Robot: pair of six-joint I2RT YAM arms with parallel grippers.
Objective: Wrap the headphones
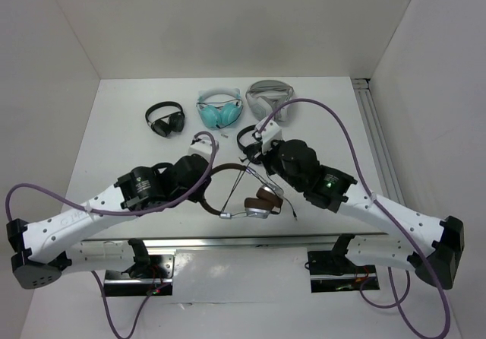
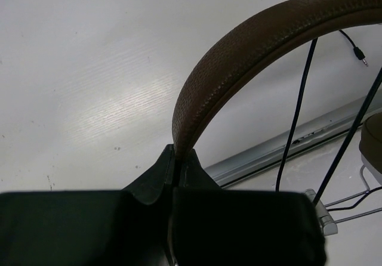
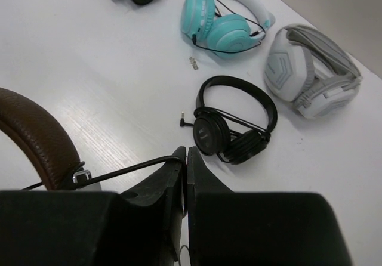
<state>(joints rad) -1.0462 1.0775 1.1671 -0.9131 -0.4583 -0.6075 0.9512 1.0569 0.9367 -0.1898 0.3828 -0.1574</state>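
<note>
The headphones (image 1: 262,201) have a brown leather headband, brown ear pads and silver cups, and sit at the table's near middle between my arms. My left gripper (image 1: 206,190) is shut on the headband (image 2: 250,51) near its middle and holds it up on edge. Its fingertips meet in the left wrist view (image 2: 178,158). The thin black cable (image 2: 298,117) crosses under the band, and its plug (image 2: 359,54) hangs loose by the cups. My right gripper (image 1: 258,163) is shut on the cable (image 3: 119,172), which loops over the left finger and into the closed jaws (image 3: 186,155).
A small black pair (image 3: 233,129) lies just beyond my right gripper. Another black pair (image 1: 165,118), a teal pair (image 1: 220,109) and a grey-white pair (image 1: 269,96) lie along the back. A metal rail (image 1: 228,242) runs along the table's near edge.
</note>
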